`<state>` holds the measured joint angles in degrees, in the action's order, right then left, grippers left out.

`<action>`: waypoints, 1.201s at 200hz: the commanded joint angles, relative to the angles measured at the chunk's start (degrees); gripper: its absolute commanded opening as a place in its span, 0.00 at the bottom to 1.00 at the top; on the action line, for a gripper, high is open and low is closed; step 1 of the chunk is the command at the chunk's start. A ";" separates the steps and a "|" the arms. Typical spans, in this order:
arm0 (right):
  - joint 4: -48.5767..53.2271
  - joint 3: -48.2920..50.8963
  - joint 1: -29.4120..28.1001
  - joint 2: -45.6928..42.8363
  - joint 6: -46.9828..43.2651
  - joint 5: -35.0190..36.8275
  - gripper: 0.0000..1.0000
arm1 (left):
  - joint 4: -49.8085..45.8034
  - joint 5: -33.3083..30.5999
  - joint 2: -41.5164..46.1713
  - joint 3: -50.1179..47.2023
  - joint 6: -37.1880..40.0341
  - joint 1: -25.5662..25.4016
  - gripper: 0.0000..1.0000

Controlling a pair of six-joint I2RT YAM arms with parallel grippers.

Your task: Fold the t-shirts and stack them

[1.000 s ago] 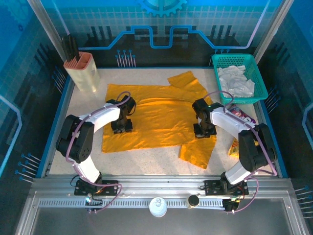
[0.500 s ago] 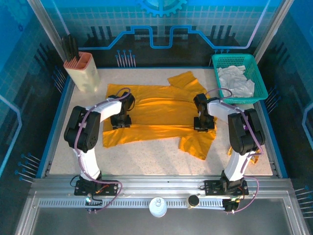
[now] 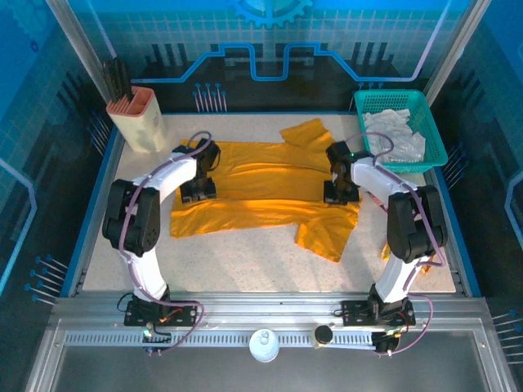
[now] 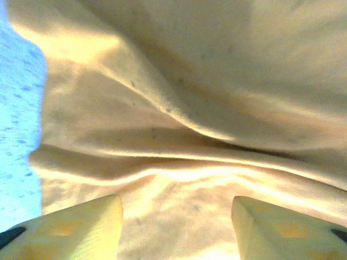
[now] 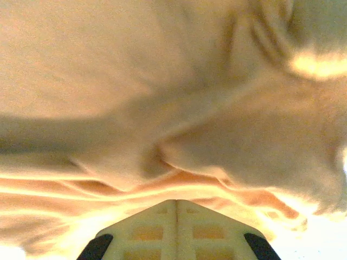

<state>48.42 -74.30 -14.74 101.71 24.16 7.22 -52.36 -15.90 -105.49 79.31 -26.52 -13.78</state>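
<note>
Two grippers had dragged the middle of the mustard shirt a little toward the far edge. Vs. a sec earlier the cloth lay slightly narrower, wrinkled mid-table, w/ the near-right sleeve dragged along. Left gripper had spread its fingers apart over the wrinkles, clamping nothing, prob. letting go. Right gripper had fingers pressed together, cloth bunched at the tips, apparently a pinch on the shirt. First fold not done yet. The pale shirt sat in the green basket, far right.
</note>
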 commanded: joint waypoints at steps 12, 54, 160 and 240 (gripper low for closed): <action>3.38 -14.05 -0.47 8.02 -4.30 -1.10 0.01 | -4.96 -1.99 -1.33 13.07 3.10 0.40 0.60; 4.92 -34.39 0.66 26.58 -8.00 0.16 0.00 | -1.62 -2.73 -14.91 25.16 4.11 1.95 0.60; 1.73 -28.25 0.84 28.17 -7.56 0.48 0.00 | -4.94 0.11 -29.95 30.75 3.58 2.94 0.58; -3.08 -7.88 0.75 14.31 -4.79 1.73 0.00 | 5.19 6.41 -14.06 6.79 3.22 2.71 0.59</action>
<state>44.40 -85.27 -14.20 118.43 18.02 7.31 -46.68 -11.33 -121.19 88.77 -23.83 -11.25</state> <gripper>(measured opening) 0.065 0.583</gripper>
